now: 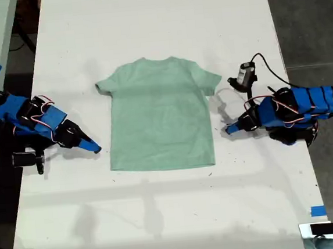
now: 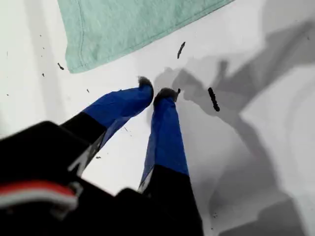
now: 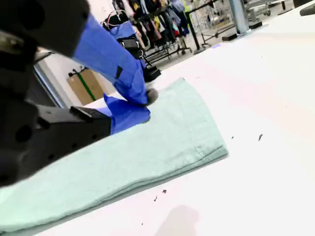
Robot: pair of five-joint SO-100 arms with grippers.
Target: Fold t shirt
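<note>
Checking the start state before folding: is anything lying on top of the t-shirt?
Nothing lies on the t-shirt; it's flat on the white table, both grippers beside it. What's beneath the fabric is hidden.

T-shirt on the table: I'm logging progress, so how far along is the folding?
Nothing is folded yet: the t shirt lies flat on the table, both sleeves out. Nothing is in hand: my first gripper rests off a shirt corner, my second gripper beside the cloth, neither gripping it. All folds remain.
</note>
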